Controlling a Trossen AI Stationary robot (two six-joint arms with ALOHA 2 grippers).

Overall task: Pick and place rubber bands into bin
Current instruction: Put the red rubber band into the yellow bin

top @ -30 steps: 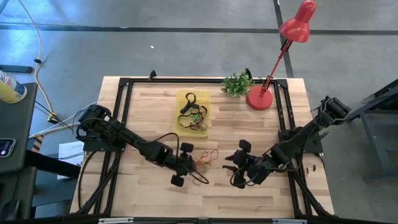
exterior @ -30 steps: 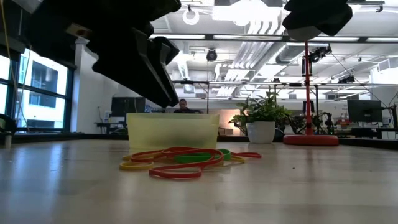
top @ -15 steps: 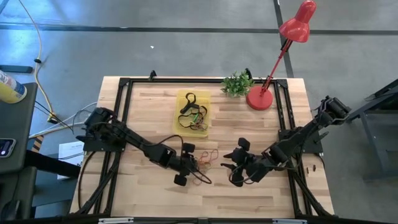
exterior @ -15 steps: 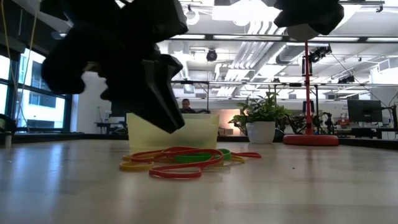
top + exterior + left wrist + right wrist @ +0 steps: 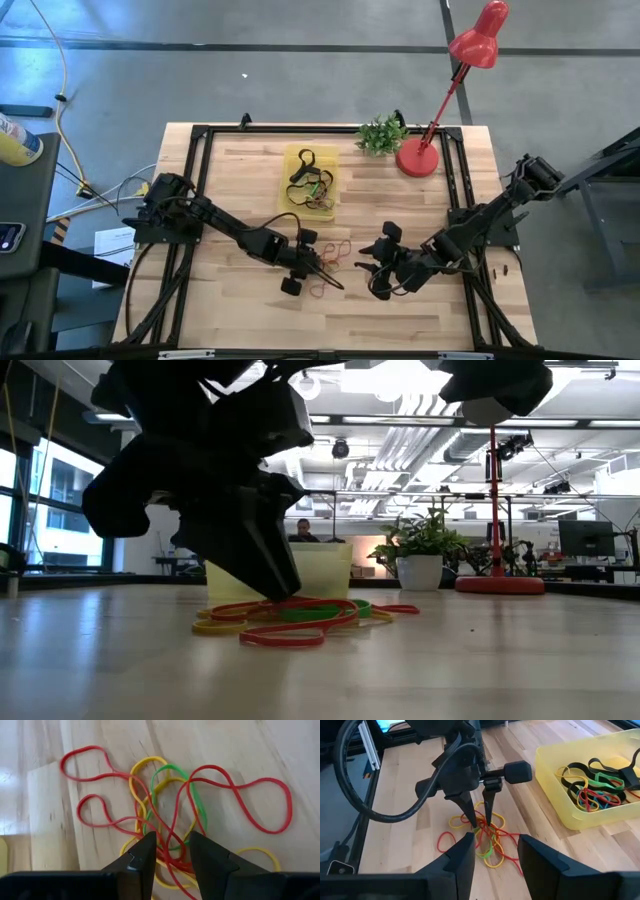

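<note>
A tangle of red, yellow and green rubber bands (image 5: pixel 332 254) (image 5: pixel 170 810) lies flat on the wooden table, near of the yellow bin (image 5: pixel 310 182) (image 5: pixel 585 785). The bin holds several more bands in black, red, green and orange. My left gripper (image 5: pixel 322 263) (image 5: pixel 480 822) is open and points down into the tangle, its tips at the level of the bands in the low view (image 5: pixel 282 588). Red strands run through the narrow gap between its fingers (image 5: pixel 172 857). My right gripper (image 5: pixel 384 262) (image 5: pixel 495 865) is open, to the right of the tangle and holding nothing. My left gripper comes at the tangle from above, pointing down and slanting toward the table's right. Its fingertips (image 5: pixel 473 822) stand on either side of a few red strands (image 5: pixel 172 837) in the middle of the pile. I cannot tell whether the fingers touch the bands, which lie flat and slack.
A red lamp base (image 5: pixel 417 158) and a small potted plant (image 5: pixel 381 134) stand at the far right of the table. Black frame rails (image 5: pixel 200 180) run along the table's edges. In the low view a person (image 5: pixel 296 531) shows in the room beyond the bin.
My left gripper has moved mainly down, from above the tangle until its tips stand in it. The bands have kept their place and shape.
</note>
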